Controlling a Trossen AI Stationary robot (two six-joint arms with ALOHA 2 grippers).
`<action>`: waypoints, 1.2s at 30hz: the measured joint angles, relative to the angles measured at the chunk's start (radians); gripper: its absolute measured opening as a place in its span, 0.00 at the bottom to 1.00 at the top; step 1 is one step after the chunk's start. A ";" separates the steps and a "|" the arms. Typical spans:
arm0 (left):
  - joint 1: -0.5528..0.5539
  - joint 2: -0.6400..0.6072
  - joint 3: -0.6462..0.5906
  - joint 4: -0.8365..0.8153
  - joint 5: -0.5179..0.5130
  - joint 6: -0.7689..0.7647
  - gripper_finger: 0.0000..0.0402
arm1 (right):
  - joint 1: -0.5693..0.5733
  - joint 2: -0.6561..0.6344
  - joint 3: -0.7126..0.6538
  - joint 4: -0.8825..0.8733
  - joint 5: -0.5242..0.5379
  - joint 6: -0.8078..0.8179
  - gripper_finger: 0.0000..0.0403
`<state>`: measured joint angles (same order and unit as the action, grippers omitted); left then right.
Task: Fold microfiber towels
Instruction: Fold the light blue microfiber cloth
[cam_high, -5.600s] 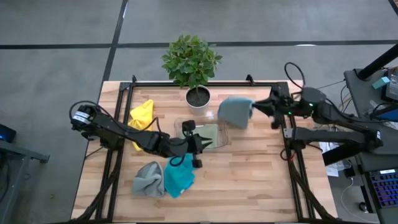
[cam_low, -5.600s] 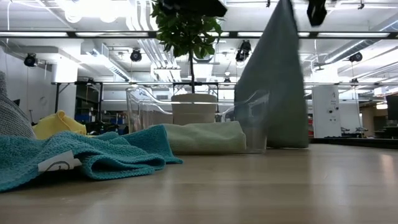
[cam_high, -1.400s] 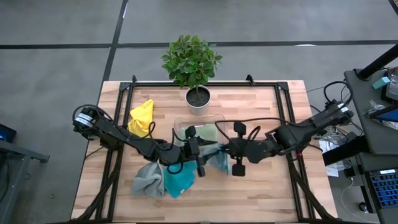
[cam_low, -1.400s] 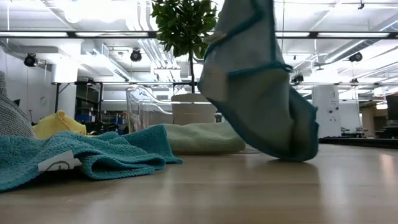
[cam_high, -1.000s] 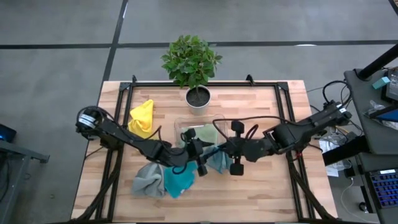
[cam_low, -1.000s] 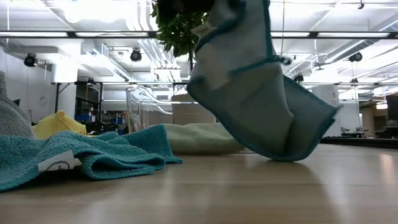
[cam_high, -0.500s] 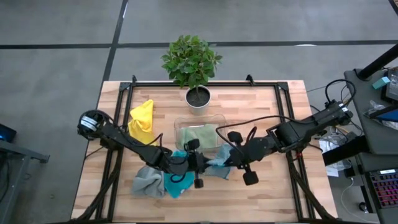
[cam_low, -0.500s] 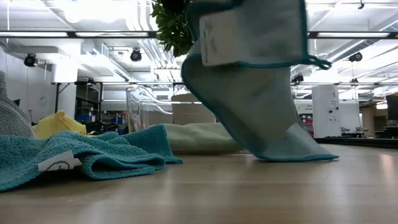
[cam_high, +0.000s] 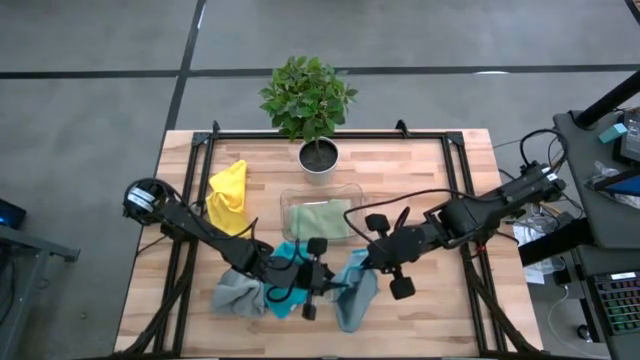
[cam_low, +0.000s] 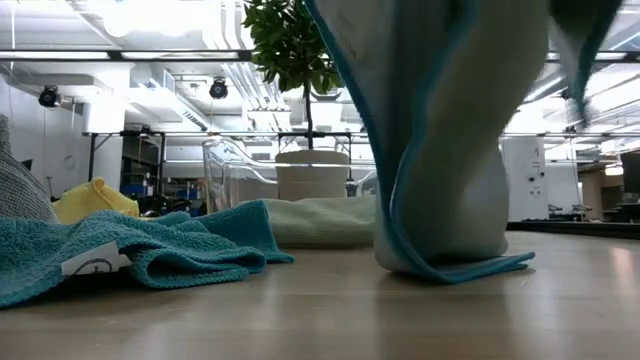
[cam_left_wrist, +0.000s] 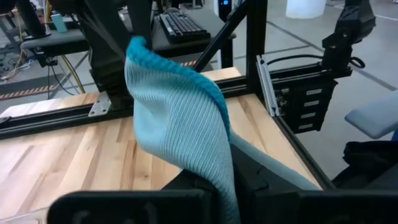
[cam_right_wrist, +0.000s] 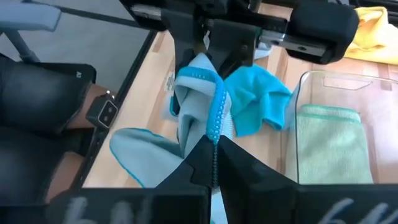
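Left gripper (cam_high: 322, 283) now pinched shut on light blue towel (cam_high: 352, 292), open a second ago; right gripper (cam_high: 364, 262) likewise clamped. Both corners held, spreading can start.

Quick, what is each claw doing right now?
Left claw: shut on the light blue towel.
Right claw: shut on the same light blue towel.

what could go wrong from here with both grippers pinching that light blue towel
The light blue towel hangs bunched between the left gripper and the right gripper, so it may land creased, not flat. It also hangs close to the teal towel and could drape over it.
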<state>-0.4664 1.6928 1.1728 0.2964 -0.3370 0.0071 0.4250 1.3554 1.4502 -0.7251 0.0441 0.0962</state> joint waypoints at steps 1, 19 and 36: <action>0.000 0.000 0.000 0.000 0.000 0.000 0.00 | 0.000 0.007 0.000 -0.002 0.000 -0.003 0.02; -0.006 -0.061 0.004 0.003 0.011 -0.129 0.00 | 0.004 0.060 -0.018 0.002 -0.059 -0.032 0.02; 0.017 -0.094 0.037 -0.094 -0.048 -0.264 0.00 | -0.007 0.026 -0.080 -0.016 0.238 -0.096 0.02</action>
<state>-0.4497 1.5987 1.2099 0.2023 -0.3855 -0.2568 0.4183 1.3818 1.3697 -0.7416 0.2821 0.0000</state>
